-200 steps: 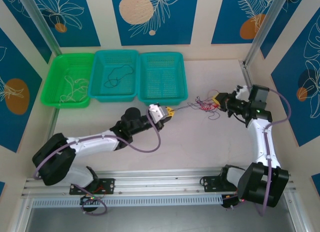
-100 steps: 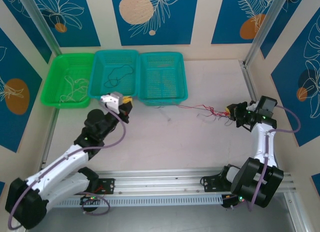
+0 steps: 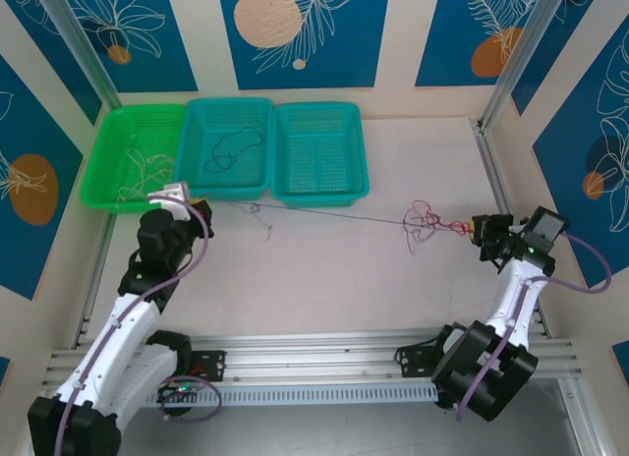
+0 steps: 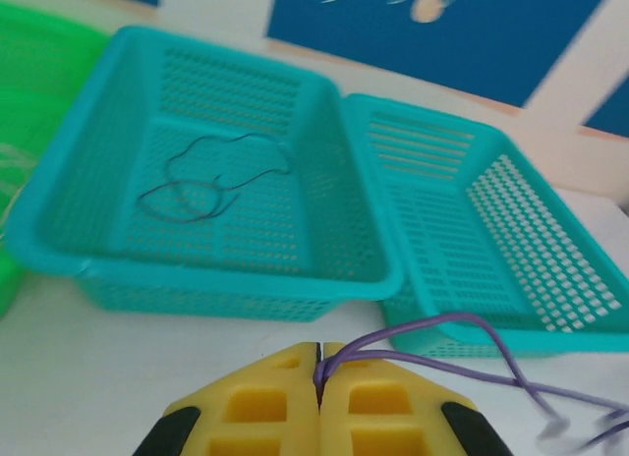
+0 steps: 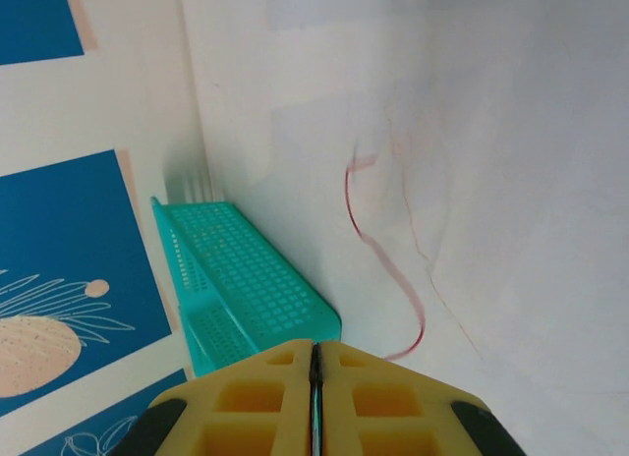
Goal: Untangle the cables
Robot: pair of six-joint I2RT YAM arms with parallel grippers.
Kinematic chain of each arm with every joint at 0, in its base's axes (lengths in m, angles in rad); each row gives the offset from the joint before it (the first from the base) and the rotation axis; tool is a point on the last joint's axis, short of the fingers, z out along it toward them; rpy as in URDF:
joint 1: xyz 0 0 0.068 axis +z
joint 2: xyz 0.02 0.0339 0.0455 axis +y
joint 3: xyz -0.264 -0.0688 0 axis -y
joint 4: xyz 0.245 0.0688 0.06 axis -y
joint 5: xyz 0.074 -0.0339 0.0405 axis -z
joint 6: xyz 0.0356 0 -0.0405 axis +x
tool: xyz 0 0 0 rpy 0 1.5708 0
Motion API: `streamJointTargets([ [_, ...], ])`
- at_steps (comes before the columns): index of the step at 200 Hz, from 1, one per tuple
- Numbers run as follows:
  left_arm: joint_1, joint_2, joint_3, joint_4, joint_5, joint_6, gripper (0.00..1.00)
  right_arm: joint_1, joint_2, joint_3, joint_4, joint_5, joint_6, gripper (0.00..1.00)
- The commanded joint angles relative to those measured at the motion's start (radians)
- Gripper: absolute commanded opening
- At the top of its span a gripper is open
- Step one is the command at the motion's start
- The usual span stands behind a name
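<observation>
A thin dark cable runs taut across the table from my left gripper to a small tangle of red and dark strands. In the left wrist view the yellow pads of the left gripper are shut on this cable, which looks purplish there. The red cable leads from the tangle to my right gripper. Seen from the right wrist, the right gripper is shut, and the red cable curls on the table up to its tips.
Three baskets line the back. The green basket holds whitish wire. The middle teal basket holds a dark wire, also in the left wrist view. The right teal basket stands beside the taut cable. The wall is close to the right gripper.
My left gripper has swung left from mid-table to the front of the baskets, pulling the dark cable taut. The right gripper has moved right and nearer, and the tangle has shrunk.
</observation>
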State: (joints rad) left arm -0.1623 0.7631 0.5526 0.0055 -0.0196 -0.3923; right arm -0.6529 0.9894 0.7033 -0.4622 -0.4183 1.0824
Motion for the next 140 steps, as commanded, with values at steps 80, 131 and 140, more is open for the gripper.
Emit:
streamJointTargets([
  [80, 0.105, -0.035, 0.128, -0.203, -0.075, 0.015, 0.00, 0.175, -0.012, 0.095, -0.102, 0.201, -0.165, 0.00],
  [131, 0.372, -0.028, 0.101, -0.245, 0.052, -0.128, 0.00, -0.114, -0.100, -0.070, 0.019, 0.090, 0.056, 0.02],
  [140, 0.372, -0.023, 0.090, -0.216, 0.095, -0.133, 0.00, -0.087, -0.098, -0.050, 0.010, 0.109, 0.027, 0.02],
])
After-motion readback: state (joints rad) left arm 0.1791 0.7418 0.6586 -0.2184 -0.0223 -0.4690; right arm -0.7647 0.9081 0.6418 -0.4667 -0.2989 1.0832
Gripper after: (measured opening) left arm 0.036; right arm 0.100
